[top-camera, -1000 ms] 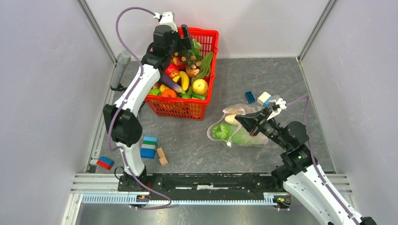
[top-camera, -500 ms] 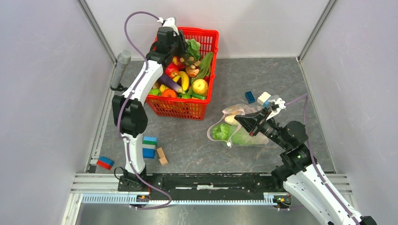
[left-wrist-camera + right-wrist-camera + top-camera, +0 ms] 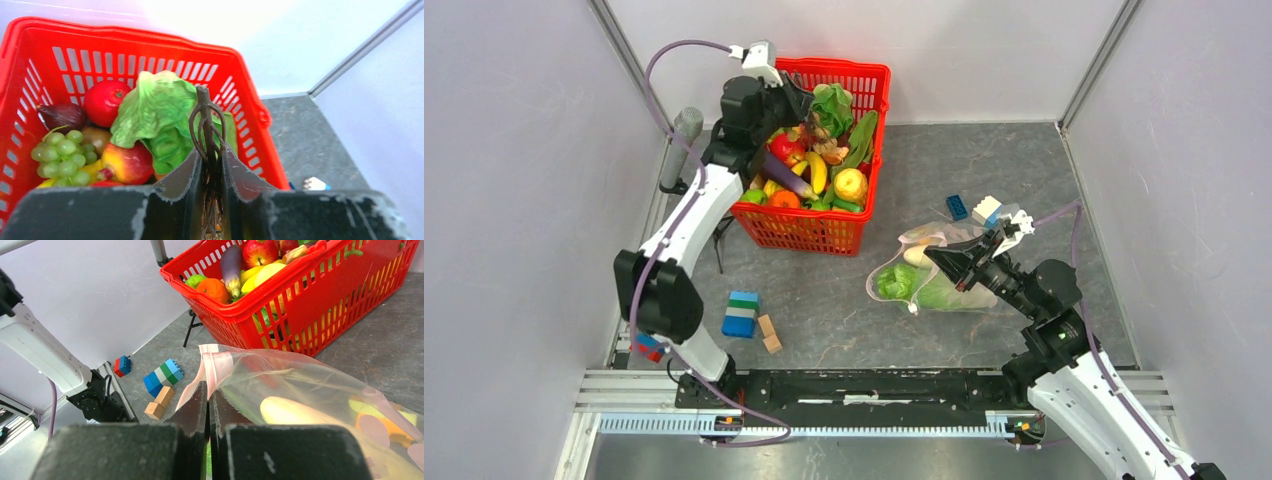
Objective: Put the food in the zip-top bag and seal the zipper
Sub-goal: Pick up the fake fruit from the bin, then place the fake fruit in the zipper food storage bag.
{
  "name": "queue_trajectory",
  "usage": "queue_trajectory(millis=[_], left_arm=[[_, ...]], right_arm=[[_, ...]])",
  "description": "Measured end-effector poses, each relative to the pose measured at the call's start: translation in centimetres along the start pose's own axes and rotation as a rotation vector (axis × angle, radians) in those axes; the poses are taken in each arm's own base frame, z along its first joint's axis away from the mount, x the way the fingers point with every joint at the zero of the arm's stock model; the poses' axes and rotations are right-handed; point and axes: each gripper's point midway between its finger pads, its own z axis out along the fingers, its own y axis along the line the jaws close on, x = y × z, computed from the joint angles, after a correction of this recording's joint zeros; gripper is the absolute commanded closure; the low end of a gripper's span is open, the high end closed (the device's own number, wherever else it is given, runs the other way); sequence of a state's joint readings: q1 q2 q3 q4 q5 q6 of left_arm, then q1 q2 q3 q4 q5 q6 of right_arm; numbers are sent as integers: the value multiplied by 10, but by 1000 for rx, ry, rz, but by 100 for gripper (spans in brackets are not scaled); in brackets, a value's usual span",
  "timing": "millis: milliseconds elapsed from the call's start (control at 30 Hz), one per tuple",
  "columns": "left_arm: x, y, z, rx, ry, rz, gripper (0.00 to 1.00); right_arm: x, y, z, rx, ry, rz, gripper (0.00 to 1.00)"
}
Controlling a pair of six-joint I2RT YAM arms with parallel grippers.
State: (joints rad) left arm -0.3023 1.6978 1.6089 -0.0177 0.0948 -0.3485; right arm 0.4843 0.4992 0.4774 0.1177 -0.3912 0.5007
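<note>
My left gripper [image 3: 809,108] hangs over the red basket's far end. In the left wrist view this gripper [image 3: 211,155] is shut on the brown twiggy stem [image 3: 205,117] of a toy bunch. What hangs below the stem is hidden. Under it lie food pieces: leafy greens [image 3: 155,110], a red apple [image 3: 105,100] and green grapes [image 3: 62,152]. The zip-top bag [image 3: 934,282] lies at centre right holding a napa cabbage [image 3: 899,280] and a white radish [image 3: 287,410]. My right gripper [image 3: 208,387] is shut on the bag's pink zipper strip [image 3: 217,365], lifting the mouth.
The red mesh basket [image 3: 809,228] stands at the back, with eggplant [image 3: 789,178], banana and orange inside. Stacked blocks [image 3: 742,313] and wooden blocks [image 3: 769,333] lie left of centre. Blue and white blocks [image 3: 972,208] sit behind the bag. A grey cylinder on a stand [image 3: 684,135] is by the left wall.
My left gripper has closed from wide open onto the brown stem, and its arm has shifted a little over the basket. The right arm and bag have not moved.
</note>
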Motion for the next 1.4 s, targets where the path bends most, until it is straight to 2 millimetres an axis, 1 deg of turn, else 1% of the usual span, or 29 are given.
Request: queue_trajectory(millis=[67,167,333,400,500,567,600,667,700,767,867,967,1033,1133,1233,1400], left_arm=[[-8,-11,-16,45,-39,-21,93],[-14,-26,-42,115,-85,-50,94],[-21,-59,-91,273,-156,-112,95],[-19,-74,-112,340,-177,-132,95],[-14,-104,-143,452,-194,-147,95],[-9,-131,-165,539,-207,-145,95],[-6,-140,-174,571,-211,-145,96],[5,-162,-194,642,-212,-151,96],[13,-172,-205,675,-210,-157,96],[28,-185,-220,720,-199,-169,96],[50,-192,-230,739,-176,-189,97],[71,-195,-232,740,-149,-202,96],[81,-198,-233,741,-132,-208,96],[81,-205,-234,761,-144,-215,98],[82,-210,-230,767,-162,-224,98],[98,-222,-222,774,-138,-231,98]], right_arm=[[0,0,-1,0,-1,0,100],[-1,1,-1,-1,-3,-1,100],[-1,1,-1,-2,-5,10,100],[-1,1,-1,2,-10,25,100],[-2,-1,0,12,-24,53,100],[-3,-2,1,19,-39,75,100],[-3,-3,1,20,-44,85,100],[-4,-4,2,27,-58,106,100],[-4,-4,2,29,-65,117,100],[-5,-5,3,32,-78,141,100],[-7,-6,5,36,-92,170,100],[-9,-5,7,29,-104,199,100],[-10,-4,8,25,-109,213,100],[-11,-4,9,21,-112,228,100],[-11,-3,10,20,-112,236,99],[-11,-3,10,19,-113,245,99]])
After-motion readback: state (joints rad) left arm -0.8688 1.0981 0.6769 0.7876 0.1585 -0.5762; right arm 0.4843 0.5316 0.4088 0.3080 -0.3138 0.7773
